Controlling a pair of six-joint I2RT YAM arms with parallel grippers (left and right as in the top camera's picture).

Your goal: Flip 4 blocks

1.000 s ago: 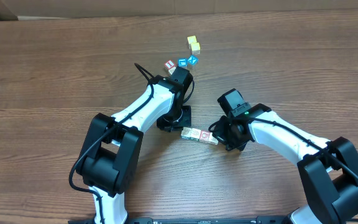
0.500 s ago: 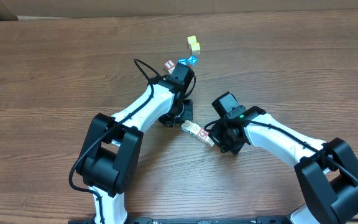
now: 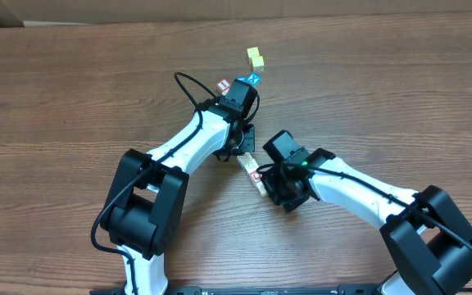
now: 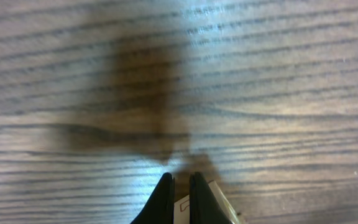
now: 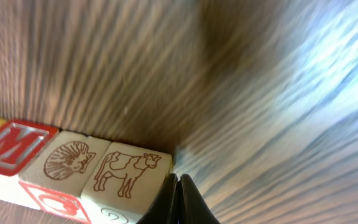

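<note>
A: Fingers noted?

B: Left gripper (image 4: 179, 182) is clenched, and nothing is seen between its tips. Right gripper (image 5: 178, 185) is clenched too, and empty. Both are judged to be used as pushers, not clamps.

A: Blocks located?

B: The blocks (image 3: 254, 173) are lined up in a short row between the two sets of fingers. At the right fingers, the cow block (image 5: 127, 175) is set just beside the tips, touching or nearly so. The shell block (image 5: 67, 159) and the red M block (image 5: 10, 140) follow, farther from the tips. At the left fingers, only part of the end block (image 4: 219, 202) is seen, just beside the tips. Contact there cannot be told.

A: Step in hand?

B: It is judged that the row is to be swung round flat on the table while trapped end to end.

A: How is it done well?

B: Pressure should be applied along the row's line from both ends, so that no block is squeezed out sideways. Tips are best set low against the end faces, and the turn made slowly by both sides together. If the row buckles, pressure should be eased and the ends squared again. All four faces are to be checked afterward.
</note>
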